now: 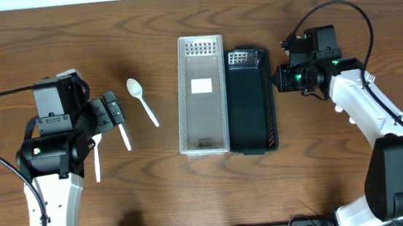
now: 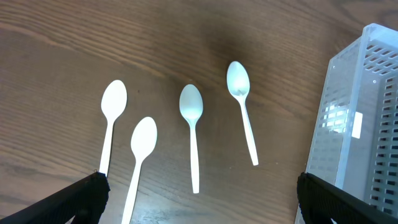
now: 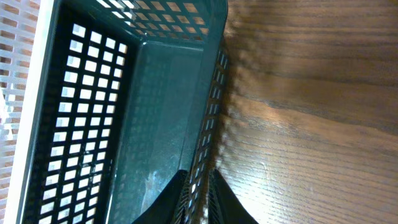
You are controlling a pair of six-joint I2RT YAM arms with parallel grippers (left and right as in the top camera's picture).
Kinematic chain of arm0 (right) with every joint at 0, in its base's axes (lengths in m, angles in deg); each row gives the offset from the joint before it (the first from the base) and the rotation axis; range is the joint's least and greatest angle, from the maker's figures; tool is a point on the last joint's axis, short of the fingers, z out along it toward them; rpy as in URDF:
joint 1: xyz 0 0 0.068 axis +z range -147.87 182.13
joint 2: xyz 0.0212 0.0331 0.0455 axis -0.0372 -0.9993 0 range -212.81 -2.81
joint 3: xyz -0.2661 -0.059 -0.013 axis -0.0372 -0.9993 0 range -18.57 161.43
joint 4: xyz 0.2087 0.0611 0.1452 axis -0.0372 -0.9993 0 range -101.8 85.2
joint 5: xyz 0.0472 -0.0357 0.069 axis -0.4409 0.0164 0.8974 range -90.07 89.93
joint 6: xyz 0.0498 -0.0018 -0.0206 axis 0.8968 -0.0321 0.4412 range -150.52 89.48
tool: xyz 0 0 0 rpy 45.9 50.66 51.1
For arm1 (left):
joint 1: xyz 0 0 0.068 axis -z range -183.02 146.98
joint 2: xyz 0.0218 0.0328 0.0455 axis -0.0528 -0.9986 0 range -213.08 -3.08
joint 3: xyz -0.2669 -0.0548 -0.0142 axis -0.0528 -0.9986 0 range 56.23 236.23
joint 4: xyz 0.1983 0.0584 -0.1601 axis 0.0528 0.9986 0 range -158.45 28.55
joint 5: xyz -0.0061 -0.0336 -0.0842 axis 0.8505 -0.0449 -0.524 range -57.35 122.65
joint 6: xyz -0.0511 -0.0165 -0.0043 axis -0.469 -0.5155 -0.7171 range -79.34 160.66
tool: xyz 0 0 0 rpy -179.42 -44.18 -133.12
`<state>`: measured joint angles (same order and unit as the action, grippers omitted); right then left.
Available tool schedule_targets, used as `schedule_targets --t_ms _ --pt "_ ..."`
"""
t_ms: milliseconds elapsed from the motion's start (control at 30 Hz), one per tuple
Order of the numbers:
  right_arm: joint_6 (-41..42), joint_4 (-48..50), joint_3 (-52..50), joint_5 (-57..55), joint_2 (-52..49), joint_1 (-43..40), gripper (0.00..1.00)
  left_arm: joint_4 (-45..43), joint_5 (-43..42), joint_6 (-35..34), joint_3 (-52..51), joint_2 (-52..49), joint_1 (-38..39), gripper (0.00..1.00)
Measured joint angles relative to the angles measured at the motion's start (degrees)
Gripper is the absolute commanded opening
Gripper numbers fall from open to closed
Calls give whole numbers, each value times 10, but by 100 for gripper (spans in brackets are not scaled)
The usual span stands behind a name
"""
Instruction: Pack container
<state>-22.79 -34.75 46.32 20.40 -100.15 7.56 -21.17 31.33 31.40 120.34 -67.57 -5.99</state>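
A white slotted basket (image 1: 184, 92) and a dark green slotted basket (image 1: 270, 107) lie side by side mid-table, both empty. Several white plastic spoons lie to their left; one spoon (image 1: 142, 100) is in plain sight overhead, the others partly under my left arm. In the left wrist view the spoons (image 2: 191, 106) lie in a row, bowls away from me, and my left gripper (image 2: 202, 185) hangs open above their handles, the white basket (image 2: 364, 112) at its right. My right gripper (image 3: 200, 186) is at the dark green basket's (image 3: 149, 106) right wall, fingers nearly shut.
The right arm (image 1: 362, 106) reaches in from the right edge, its cable looping above it. The left arm's base (image 1: 51, 148) stands at the left. Bare wood lies to the right of the dark basket (image 3: 311, 112).
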Motion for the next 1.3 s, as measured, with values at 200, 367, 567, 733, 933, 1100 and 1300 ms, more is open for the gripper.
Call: schedule_targets --t_ms 200,367,567,733,933,1100,1300 --pt "27 -16 0 -44 0 0 18 1 0 0 0 0 0 98" --pt "34 -22 0 -44 0 1 18 1 0 0 0 0 0 98" --pt "37 -32 0 -44 0 16 18 1 0 0 0 0 0 98" --pt "38 -32 0 -43 0 30 18 1 0 0 0 0 0 98" --pt "38 -32 0 -42 0 30 18 1 0 0 0 0 0 98" --pt "38 -26 0 -43 0 30 21 1 0 0 0 0 0 98" --pt "70 -77 18 -142 0 19 55 1 0 0 0 0 0 98"
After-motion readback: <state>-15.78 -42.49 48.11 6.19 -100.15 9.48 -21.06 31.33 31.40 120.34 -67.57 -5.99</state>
